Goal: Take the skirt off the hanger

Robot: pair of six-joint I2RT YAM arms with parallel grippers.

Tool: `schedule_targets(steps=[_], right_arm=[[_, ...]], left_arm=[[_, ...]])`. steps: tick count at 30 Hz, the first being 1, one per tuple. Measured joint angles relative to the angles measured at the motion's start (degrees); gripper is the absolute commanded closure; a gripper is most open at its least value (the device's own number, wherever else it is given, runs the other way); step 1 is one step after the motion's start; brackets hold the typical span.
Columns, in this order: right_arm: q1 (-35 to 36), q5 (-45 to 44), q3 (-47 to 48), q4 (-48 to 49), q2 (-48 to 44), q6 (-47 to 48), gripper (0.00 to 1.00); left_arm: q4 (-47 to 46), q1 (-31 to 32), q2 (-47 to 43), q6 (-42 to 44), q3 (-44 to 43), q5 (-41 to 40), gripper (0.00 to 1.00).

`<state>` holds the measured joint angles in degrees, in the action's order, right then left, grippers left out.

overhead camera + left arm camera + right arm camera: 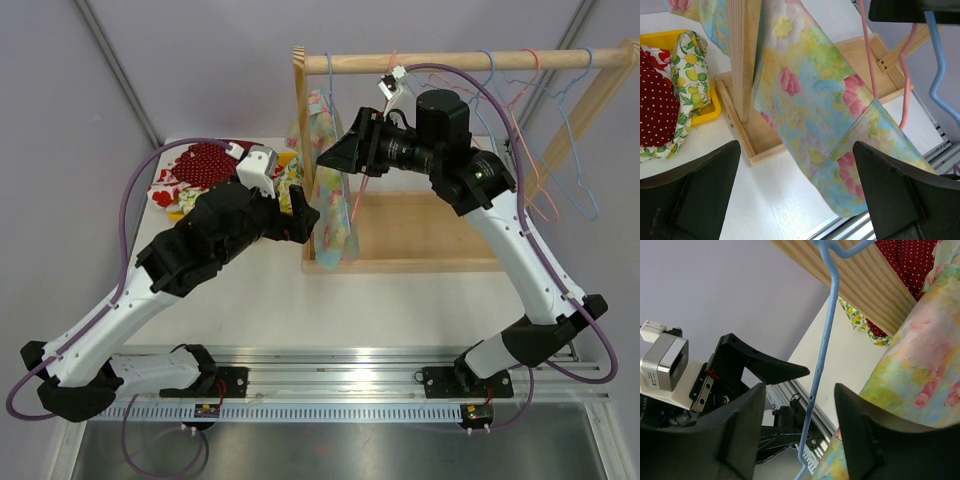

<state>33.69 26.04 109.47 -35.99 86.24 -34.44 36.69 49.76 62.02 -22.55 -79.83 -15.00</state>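
Note:
The pastel floral skirt (335, 200) hangs on a blue hanger (821, 357) at the left end of the wooden rack's rod (470, 62). My left gripper (308, 215) is open at the skirt's lower part. In the left wrist view the skirt (815, 110) droops between and beyond the spread fingers (905, 195), not gripped. My right gripper (332, 155) is open at the skirt's upper part. In the right wrist view the hanger's wire runs down between its open fingers (862, 430), untouched, with the skirt (925, 365) to the right.
A yellow tray (707, 112) with a pile of clothes, one red with white dots (205, 165), sits at the back left. The rack's post (742, 55) and wooden base (420, 235) stand beside the skirt. Empty pink and blue hangers (560, 150) hang further right.

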Motion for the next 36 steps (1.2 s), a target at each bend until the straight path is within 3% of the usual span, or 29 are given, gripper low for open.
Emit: schedule_targets(steps=[3, 4, 5, 12, 17, 22, 28, 36], right_arm=[[0.07, -0.11, -1.05, 0.79, -0.02, -0.5, 0.7], [0.07, -0.11, -1.27, 0.83, -0.02, -0.66, 0.92], [0.07, -0.13, -1.38, 0.85, -0.02, -0.61, 1.0], [0.07, -1.55, -0.66, -1.36, 0.02, -0.94, 1.0], [0.07, -1.62, 7.96, -8.46, 1.88, -0.17, 1.0], [0.07, -2.93, 16.13, -12.24, 1.75, 0.63, 1.0], [0.07, -4.57, 15.93, -13.81, -1.18, 1.27, 1.0], [0.07, -5.6, 12.96, -14.78, -3.82, 1.14, 1.0]], left_arm=[[-0.42, 0.42, -0.02, -0.15, 0.5, -0.37, 0.01], [-0.42, 0.5, -0.02, -0.26, 0.76, -0.48, 0.01], [-0.33, 0.57, -0.02, -0.35, 0.94, -0.55, 0.01], [1.66, 1.31, -1.09, 0.07, 1.18, -4.96, 0.01], [1.86, 2.75, -3.93, 1.03, 1.11, -4.42, 0.01], [-0.44, 13.16, -3.23, 3.1, 0.57, -5.16, 0.01], [-3.65, 26.51, 2.69, 5.16, -0.15, -7.5, 0.01], [-10.16, 30.99, 3.85, 7.19, -0.07, -9.6, 0.01]])
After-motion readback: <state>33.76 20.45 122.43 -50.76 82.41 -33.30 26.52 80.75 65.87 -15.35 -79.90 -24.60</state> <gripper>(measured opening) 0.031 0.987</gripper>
